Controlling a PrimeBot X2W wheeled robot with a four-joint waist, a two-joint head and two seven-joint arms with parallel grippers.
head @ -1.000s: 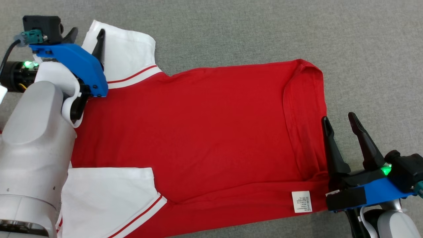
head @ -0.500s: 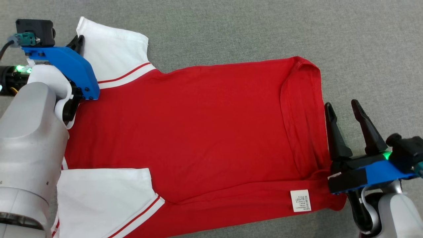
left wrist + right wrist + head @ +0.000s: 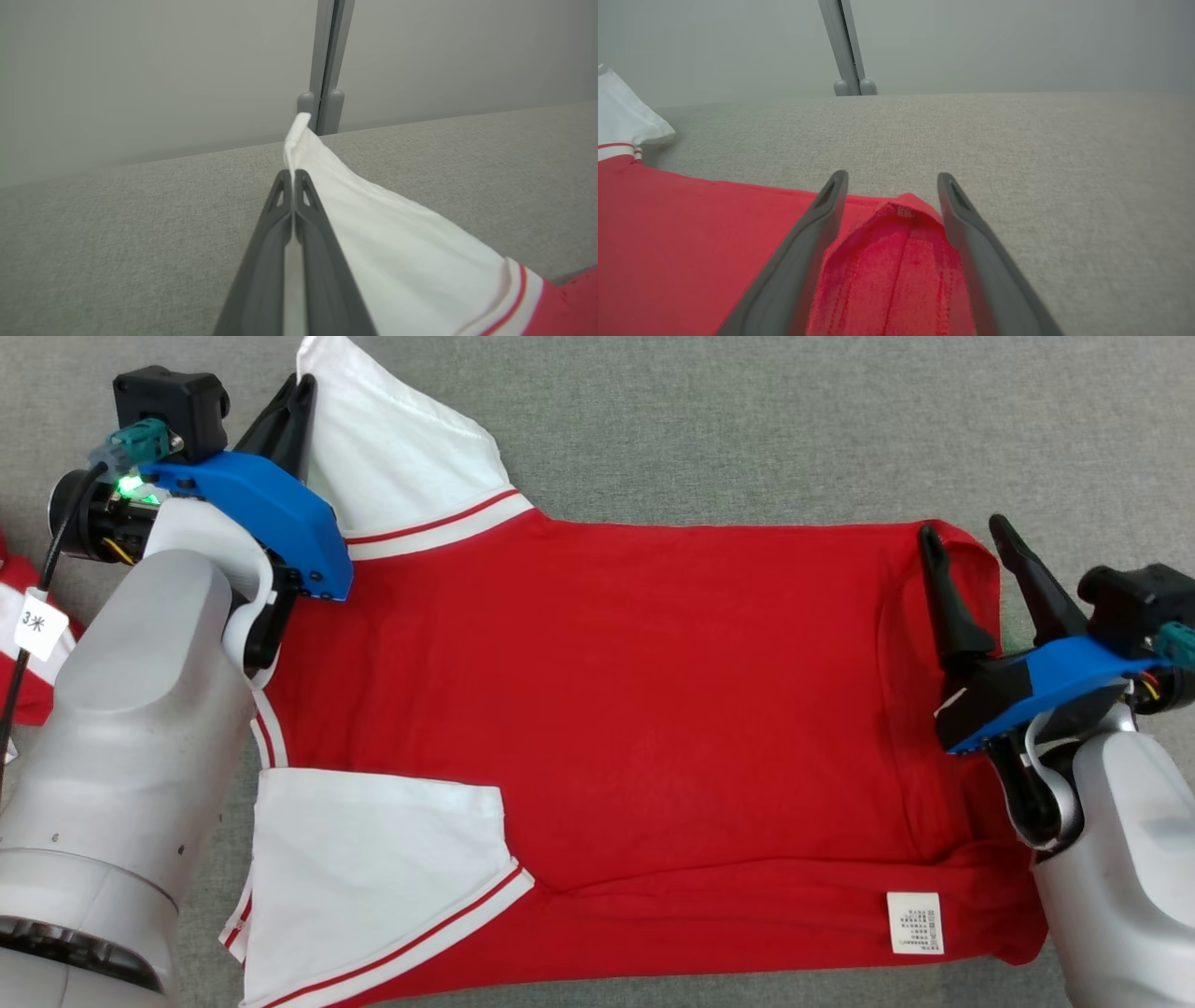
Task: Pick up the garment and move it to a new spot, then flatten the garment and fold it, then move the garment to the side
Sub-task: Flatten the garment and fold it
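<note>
The garment (image 3: 607,709), a red shirt with white sleeves, lies spread across the grey worktop (image 3: 747,420), collar end toward the left arm and hem toward the right. Nearest the robot, a strip along the near edge is turned over with the care label (image 3: 914,922) showing; if folding starts from this state, that crease would likely be pressed in. The near sleeve (image 3: 373,868) lies flat. Farther on, the right gripper (image 3: 962,534) has its jaws spread wide astride the hem's far corner (image 3: 896,219), which is doubled over on itself, and grips nothing. Closing here may catch just the flipped flap rather than both layers, so the corner could unroll or bunch when pulled. At the far side the left gripper (image 3: 293,173) has its jaws pressed together on the edge of the far sleeve (image 3: 401,457), which is raised off the worktop. So thin a pinch could slip, and a pull from this end alone would probably skew the body. The left forearm (image 3: 140,691) hides the collar. Whether the right fingers (image 3: 796,261) lie above the cloth or under a layer is unclear. A red and white cloth (image 3: 33,695) is cut off at the left edge, and the label's print is too small to read.
</note>
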